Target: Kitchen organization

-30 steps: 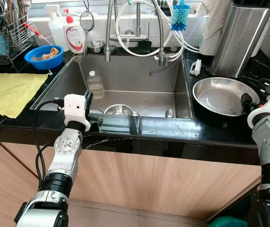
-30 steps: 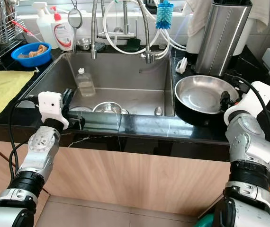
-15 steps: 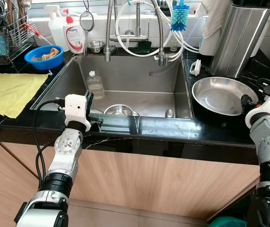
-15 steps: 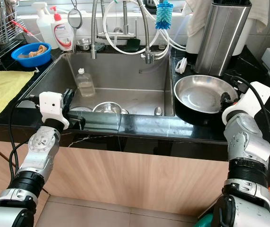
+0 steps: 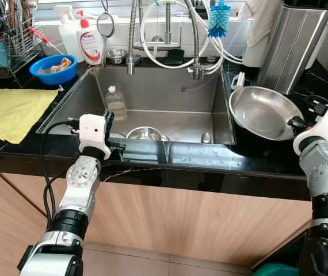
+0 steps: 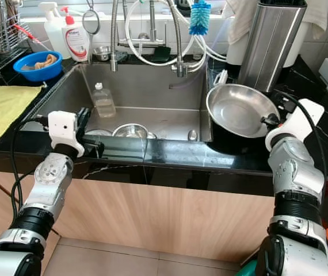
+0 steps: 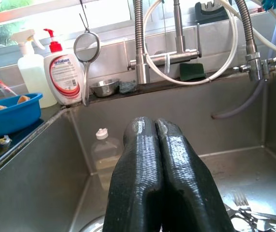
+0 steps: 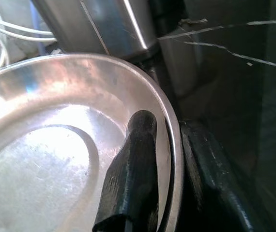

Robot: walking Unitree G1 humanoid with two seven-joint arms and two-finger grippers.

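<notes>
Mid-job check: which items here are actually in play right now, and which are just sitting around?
In play:
right gripper, shut on the rim of the steel bowl, which is tilted on the counter
sink beside it

Lying about:
blue bowl
yellow cloth
soap bottle
plastic bottle in the sink
left gripper, shut

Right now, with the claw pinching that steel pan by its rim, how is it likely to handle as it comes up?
The steel pan looks rigid. Its polished rim may slip between the right claw fingers. Gripped at one edge and already tilted toward the sink, it will probably droop or swing.
</notes>
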